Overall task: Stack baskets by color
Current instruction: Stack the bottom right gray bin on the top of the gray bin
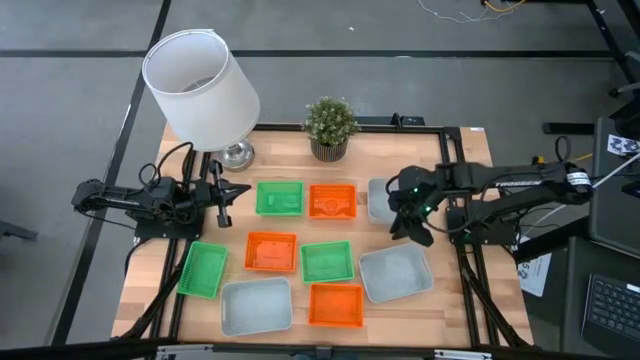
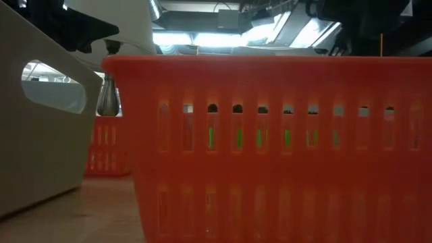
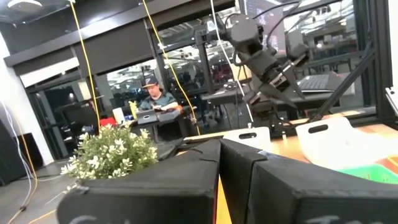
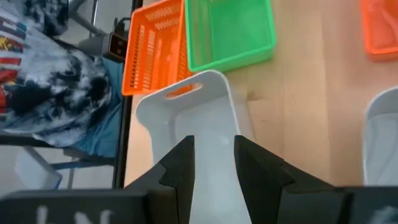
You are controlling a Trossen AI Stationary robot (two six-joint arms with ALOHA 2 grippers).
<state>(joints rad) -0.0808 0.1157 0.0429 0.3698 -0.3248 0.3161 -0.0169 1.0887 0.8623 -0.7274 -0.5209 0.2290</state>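
Nine baskets lie flat on the wooden table. In the far row stand a green one (image 1: 279, 198), an orange one (image 1: 332, 201) and a grey one (image 1: 376, 198). The rest lie nearer, among them a green one (image 1: 327, 262), an orange one (image 1: 336, 305) and a grey one (image 1: 396, 273). My right gripper (image 1: 408, 228) hangs open and slanting down over the right side. In its wrist view its fingers (image 4: 214, 162) stand above the grey basket (image 4: 199, 118) without touching it. My left gripper (image 1: 222, 195) waits shut at the table's left edge.
A white lampshade (image 1: 200, 88) and a potted plant (image 1: 329, 125) stand at the far edge. More baskets lie at the near left: orange (image 1: 271, 252), green (image 1: 203, 269), grey (image 1: 257, 305). A person (image 3: 155, 99) sits in the room beyond the table.
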